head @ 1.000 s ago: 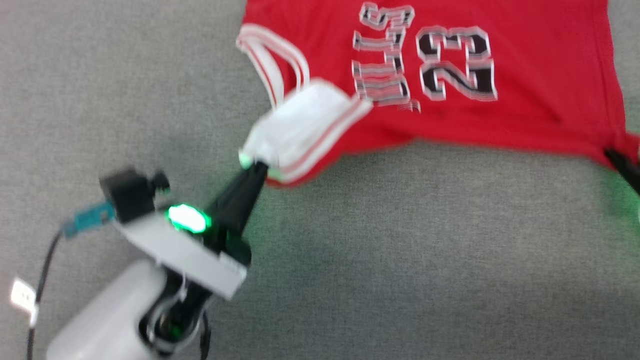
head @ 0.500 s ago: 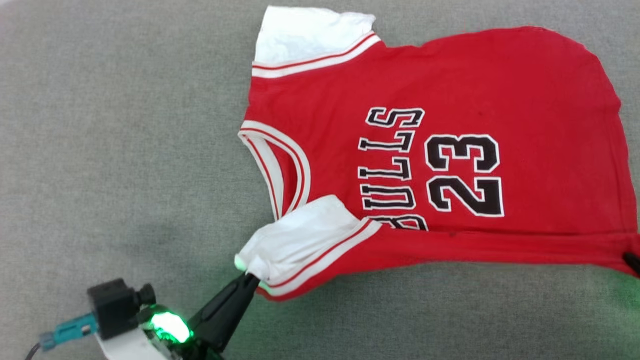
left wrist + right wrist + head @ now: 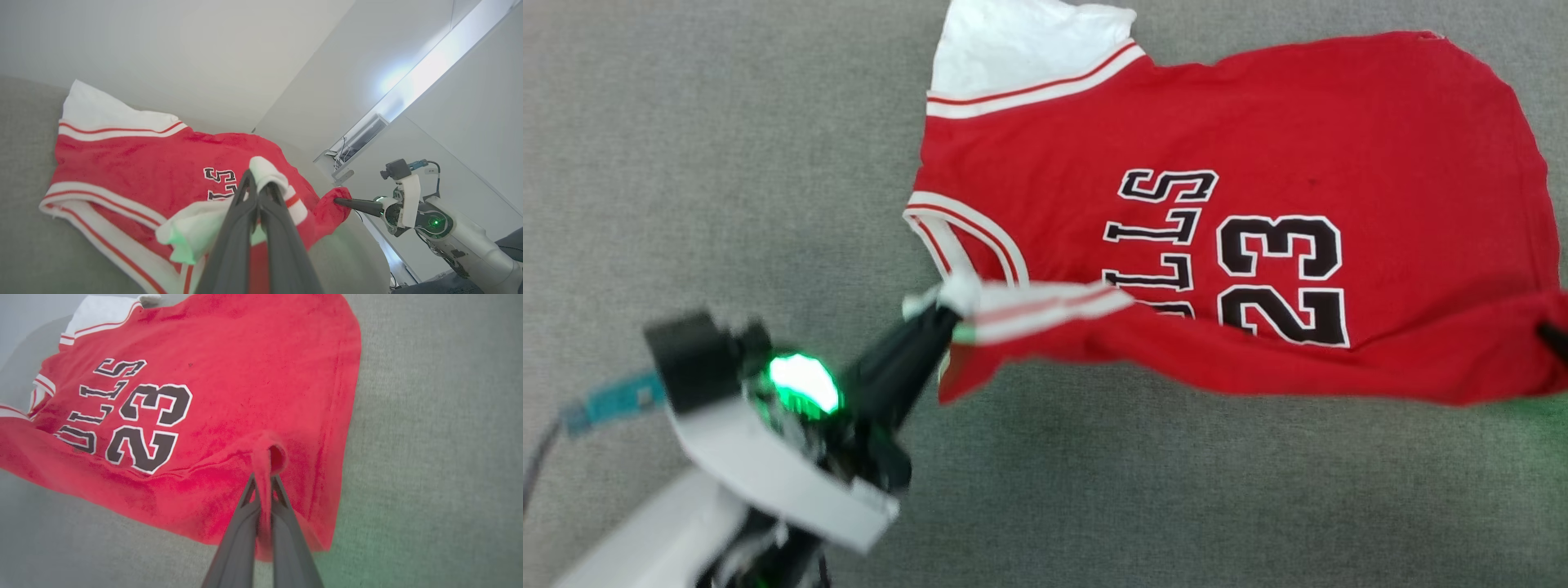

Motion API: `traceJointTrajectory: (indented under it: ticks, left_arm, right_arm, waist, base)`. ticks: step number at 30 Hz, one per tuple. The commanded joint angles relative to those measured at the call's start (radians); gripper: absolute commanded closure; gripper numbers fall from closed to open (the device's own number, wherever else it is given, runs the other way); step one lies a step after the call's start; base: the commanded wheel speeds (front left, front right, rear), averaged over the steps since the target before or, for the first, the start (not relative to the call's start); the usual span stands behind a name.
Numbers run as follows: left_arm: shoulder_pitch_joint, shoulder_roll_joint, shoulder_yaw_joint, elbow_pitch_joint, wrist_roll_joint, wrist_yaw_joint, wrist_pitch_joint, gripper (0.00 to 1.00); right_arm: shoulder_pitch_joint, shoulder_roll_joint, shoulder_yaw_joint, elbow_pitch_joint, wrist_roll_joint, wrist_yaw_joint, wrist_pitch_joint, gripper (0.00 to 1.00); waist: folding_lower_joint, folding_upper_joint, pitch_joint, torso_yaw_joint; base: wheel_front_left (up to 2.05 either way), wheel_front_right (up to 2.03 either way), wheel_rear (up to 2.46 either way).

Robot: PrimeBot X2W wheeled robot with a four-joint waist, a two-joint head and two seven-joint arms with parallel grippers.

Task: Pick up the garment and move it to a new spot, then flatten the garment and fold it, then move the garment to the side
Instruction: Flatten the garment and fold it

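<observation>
We grip the garment with both sets of jaws closed: our left gripper on the near white sleeve, our right gripper on a bunched red hem corner. The near edge is raised, hiding the first letters; the rest lies flat on the grey table, print up.

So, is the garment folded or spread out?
Mostly spread: garment lies front-up, near edge raised by left pincer at sleeve, right pincer at hem.

Left pincer and right pincer both pinch tight on the garment, arms well apart.
</observation>
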Motion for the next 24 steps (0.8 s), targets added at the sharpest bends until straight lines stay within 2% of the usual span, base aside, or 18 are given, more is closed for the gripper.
traceJointTrajectory:
  ticks: [1, 5, 12, 24]
  left_arm:
    - [-0.049, -0.004, -0.004, 0.018, -0.008, -0.003, 0.006, 1.0]
    - [-0.156, -0.025, -0.016, 0.081, -0.05, -0.003, -0.001, 1.0]
    - [-0.239, -0.046, -0.074, 0.234, -0.109, -0.003, -0.013, 1.0]
    - [-0.317, -0.058, -0.254, 0.488, -0.05, -0.003, -0.03, 1.0]
  right_arm:
    - [-0.043, 0.008, -0.002, 0.019, -0.021, -0.002, 0.016, 1.0]
    - [-0.156, 0.044, 0.013, 0.092, -0.053, -0.002, 0.031, 1.0]
    - [-0.283, 0.086, 0.069, 0.211, -0.07, -0.002, 0.004, 1.0]
    - [-0.381, 0.083, 0.178, 0.385, -0.104, -0.002, -0.099, 1.0]
  waist:
    - [0.0, -0.0001, 0.007, -0.005]
    - [0.0, -0.0001, 0.02, -0.012]
    - [0.0, -0.0001, 0.044, -0.028]
    - [0.0, -0.0001, 0.065, -0.029]
  base:
    - [0.0, 0.0, 0.0]
    - [0.0, 0.0, 0.0]
    - [0.0, 0.0, 0.0]
    - [0.0, 0.0, 0.0]
